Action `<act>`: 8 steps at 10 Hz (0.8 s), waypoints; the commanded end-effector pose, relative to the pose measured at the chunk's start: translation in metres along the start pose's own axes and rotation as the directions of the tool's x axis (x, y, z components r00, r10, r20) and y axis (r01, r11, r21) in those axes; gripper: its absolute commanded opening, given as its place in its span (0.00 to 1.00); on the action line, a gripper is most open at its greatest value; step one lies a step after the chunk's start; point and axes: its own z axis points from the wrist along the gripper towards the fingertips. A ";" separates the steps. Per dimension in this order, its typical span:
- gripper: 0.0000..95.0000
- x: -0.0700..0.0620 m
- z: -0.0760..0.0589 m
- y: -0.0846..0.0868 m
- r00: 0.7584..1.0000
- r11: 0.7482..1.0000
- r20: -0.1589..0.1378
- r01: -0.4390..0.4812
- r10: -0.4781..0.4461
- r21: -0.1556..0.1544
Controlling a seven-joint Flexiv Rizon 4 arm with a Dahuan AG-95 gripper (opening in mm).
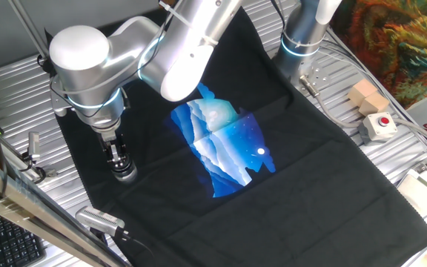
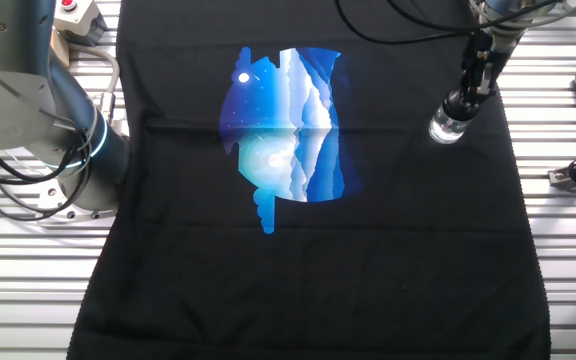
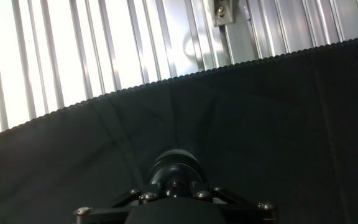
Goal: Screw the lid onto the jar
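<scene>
One arm over black cloth [image 1: 332,170] w/ blue landscape print [image 1: 224,148]; gripper [image 1: 118,157] points straight down near cloth's edge, well apart from print; fingers clenched on lid [image 2: 457,103], which sits on top of jar [image 2: 447,127]; jar upright above cloth, clear glass, shiny; hand view: dark round lid [image 3: 174,167] directly below gripper, jar itself hidden under it; ribbed metal table [image 3: 73,50] beyond cloth edge; box w/ red button [image 1: 379,124] off cloth, far side from jar.
</scene>
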 end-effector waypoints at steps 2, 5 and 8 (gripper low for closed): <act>0.00 0.000 -0.001 0.000 1.000 1.000 0.000 0.000 0.000 0.001; 0.00 0.000 -0.002 0.001 1.000 1.000 -0.003 0.000 0.000 0.002; 0.00 0.000 -0.003 0.001 1.000 1.000 -0.009 0.001 -0.001 0.002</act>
